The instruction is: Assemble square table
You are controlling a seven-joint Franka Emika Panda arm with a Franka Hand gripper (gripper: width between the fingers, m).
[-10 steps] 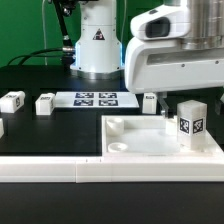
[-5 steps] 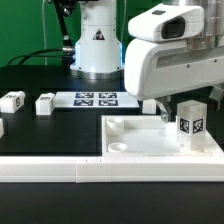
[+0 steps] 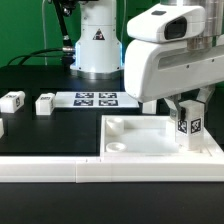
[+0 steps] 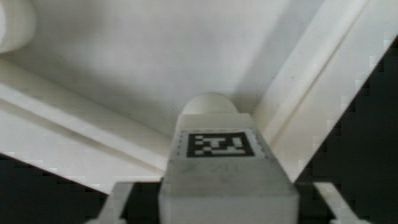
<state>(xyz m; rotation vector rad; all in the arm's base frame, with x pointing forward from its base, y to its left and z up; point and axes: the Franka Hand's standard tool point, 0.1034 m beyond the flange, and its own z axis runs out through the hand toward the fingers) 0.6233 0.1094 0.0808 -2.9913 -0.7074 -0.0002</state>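
The square table's white slab (image 3: 140, 147) lies rim up at the front of the exterior view's right. One white tagged leg (image 3: 190, 125) stands upright at the slab's right side. My gripper (image 3: 188, 108) hangs over this leg, one finger on each side of it. In the wrist view the leg (image 4: 217, 145) fills the space between my fingers (image 4: 121, 200), so the gripper (image 4: 222, 205) is closed on it. The slab's rim (image 4: 107, 110) shows behind the leg.
Two loose legs (image 3: 12, 100) (image 3: 45, 102) lie at the exterior view's left, and another (image 3: 2, 127) is at the left edge. The marker board (image 3: 95, 99) lies behind the slab. The long white rail (image 3: 60, 170) runs along the front. The robot base (image 3: 97, 45) stands at the back.
My gripper has closed on the upright leg. The leg and slab have moved slightly left.
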